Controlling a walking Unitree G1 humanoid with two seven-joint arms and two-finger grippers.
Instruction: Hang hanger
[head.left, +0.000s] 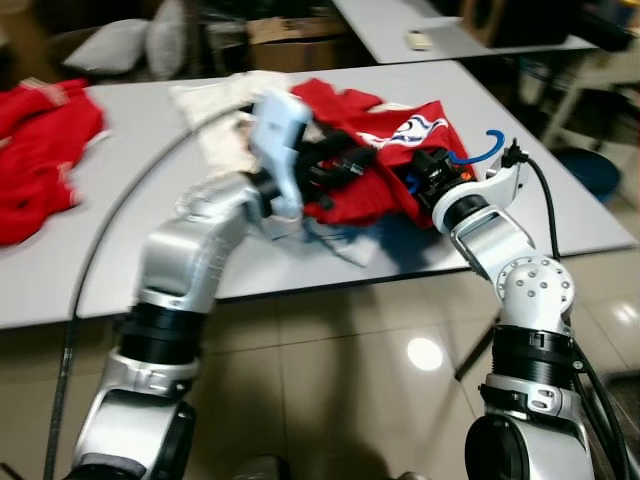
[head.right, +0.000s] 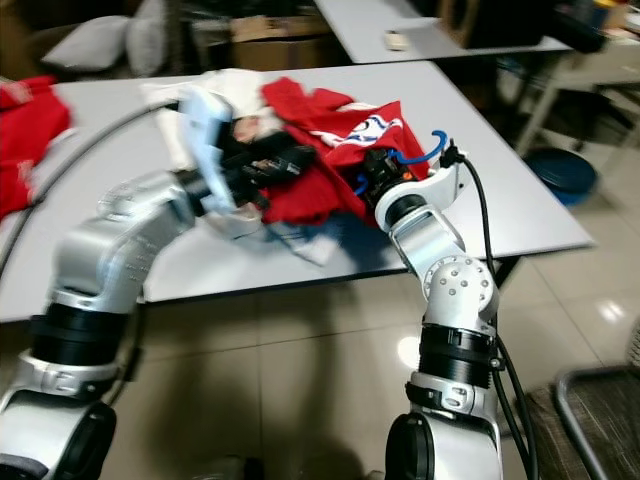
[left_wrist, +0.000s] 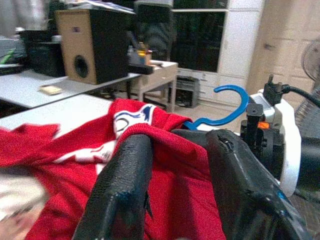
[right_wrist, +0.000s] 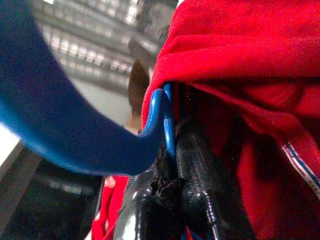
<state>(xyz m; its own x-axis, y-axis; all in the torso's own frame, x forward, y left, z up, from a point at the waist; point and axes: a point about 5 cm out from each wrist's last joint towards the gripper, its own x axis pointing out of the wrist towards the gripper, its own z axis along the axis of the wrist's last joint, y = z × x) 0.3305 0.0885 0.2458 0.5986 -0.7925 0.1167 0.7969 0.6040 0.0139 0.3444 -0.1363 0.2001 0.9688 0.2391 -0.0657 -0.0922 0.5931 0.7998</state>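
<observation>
A red garment (head.left: 375, 150) with a white and blue logo lies bunched on the grey table (head.left: 130, 250). A blue hanger sits inside it, its hook (head.left: 487, 148) sticking out to the right. My right gripper (head.left: 425, 178) is shut on the hanger's neck (right_wrist: 167, 120), just below the hook, at the garment's right edge. My left gripper (head.left: 335, 165) reaches in from the left. It is open, its fingers (left_wrist: 125, 190) spread wide with a fold of the red cloth (left_wrist: 170, 165) lying over and between them. The rest of the hanger is hidden under the cloth.
White cloth (head.left: 215, 110) lies behind my left arm and more red clothes (head.left: 40, 150) at the table's far left. A black cable (head.left: 110, 225) arcs across the table. A second table (head.left: 400, 30), a cardboard box (head.left: 290, 28) and pillows (head.left: 120, 45) stand behind.
</observation>
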